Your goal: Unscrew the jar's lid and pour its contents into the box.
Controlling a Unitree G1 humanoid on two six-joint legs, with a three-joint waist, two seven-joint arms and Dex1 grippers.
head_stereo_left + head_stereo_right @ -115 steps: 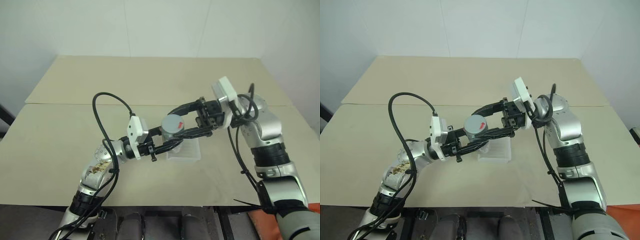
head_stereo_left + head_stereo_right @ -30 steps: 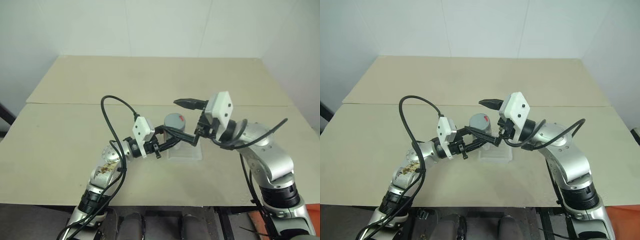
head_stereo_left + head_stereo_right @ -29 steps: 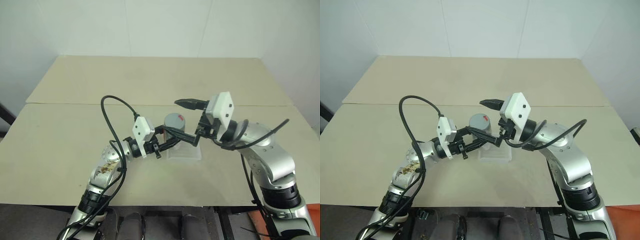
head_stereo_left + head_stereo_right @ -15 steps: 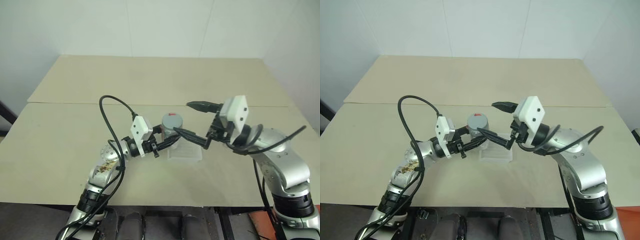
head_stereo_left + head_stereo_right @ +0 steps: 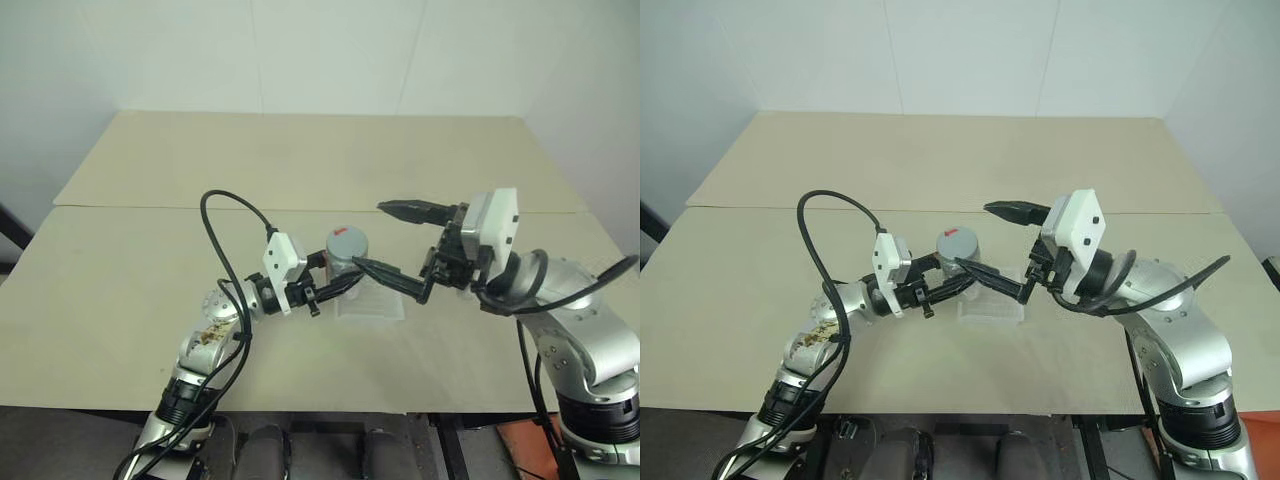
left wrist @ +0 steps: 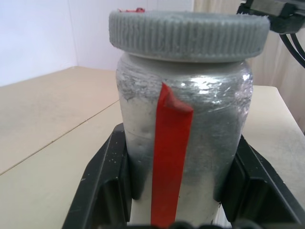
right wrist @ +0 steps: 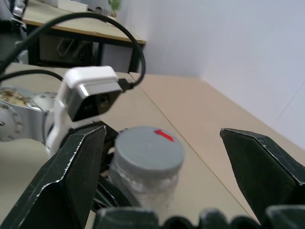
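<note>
The jar (image 5: 346,260) is a clear cylinder with a red vertical stripe (image 6: 169,157), and my left gripper (image 6: 176,191) is shut on its body, holding it upright above the table. The grey ribbed lid (image 6: 186,33) with a small red mark sits on top of the jar (image 7: 143,179). My right gripper (image 5: 368,236) stands open just to the right of the lid (image 7: 150,150), its fingers (image 7: 66,176) spread wide and touching nothing. The box (image 5: 375,305), a shallow translucent tray, lies on the table below the jar and the right fingers. The contents are not visible.
The beige table (image 5: 300,160) stretches wide behind and to both sides, with a seam running across it behind the arms. A black cable (image 5: 225,225) loops up from my left wrist. White walls stand behind the table.
My right gripper has turned and opened wider, still close beside the lid. The left gripper keeps the jar still, lid on.
</note>
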